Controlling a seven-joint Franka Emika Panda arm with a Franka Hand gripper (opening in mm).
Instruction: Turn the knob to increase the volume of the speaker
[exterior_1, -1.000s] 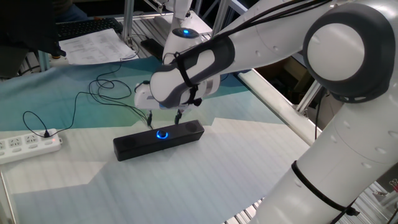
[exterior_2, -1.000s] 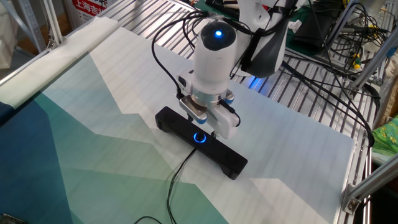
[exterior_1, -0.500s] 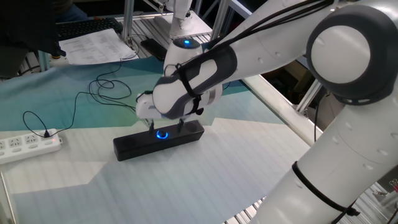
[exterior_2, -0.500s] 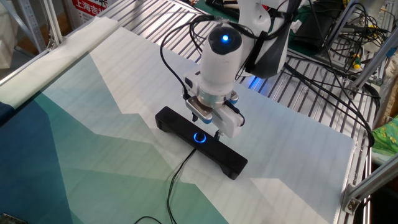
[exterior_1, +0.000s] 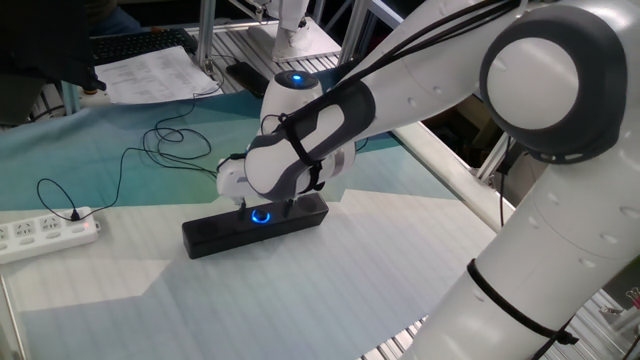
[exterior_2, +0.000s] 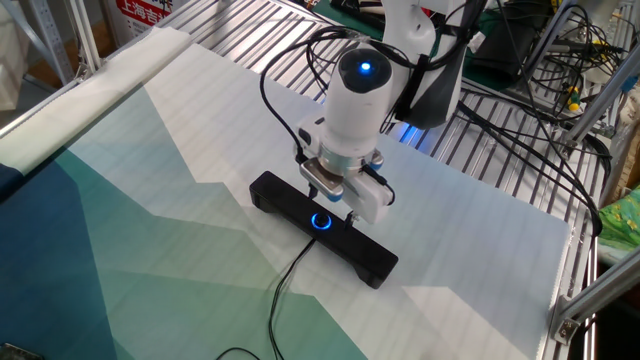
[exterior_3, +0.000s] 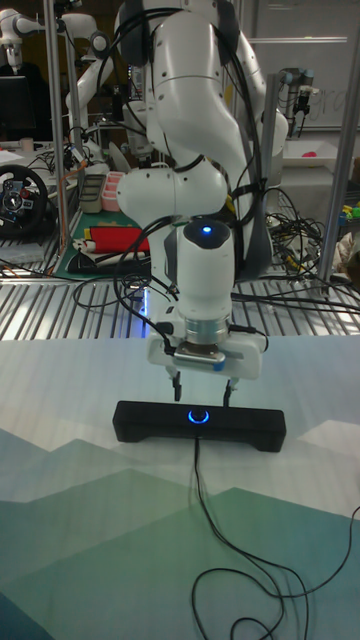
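The speaker (exterior_1: 215, 233) (exterior_2: 372, 259) (exterior_3: 250, 428) is a long black bar lying on the pale and teal table cloth. Its knob (exterior_1: 261, 215) (exterior_2: 320, 221) (exterior_3: 200, 417) glows with a blue ring at mid-length on the face that shows. My gripper (exterior_1: 265, 205) (exterior_2: 336, 206) (exterior_3: 201, 389) points straight down just above the knob and is open. One of its fingertips (exterior_3: 175, 386) hangs on each side of the dial, close to the bar's top. Nothing is between them.
A white power strip (exterior_1: 45, 232) lies at the table's left edge, with thin black cables (exterior_1: 150, 150) looping behind the speaker. The speaker's own cable (exterior_3: 205, 500) runs off its front. Papers (exterior_1: 150, 72) and a metal slatted frame (exterior_2: 480, 170) border the cloth.
The gripper has come down from above and settled lower over the knob, still open. The speaker has not moved.
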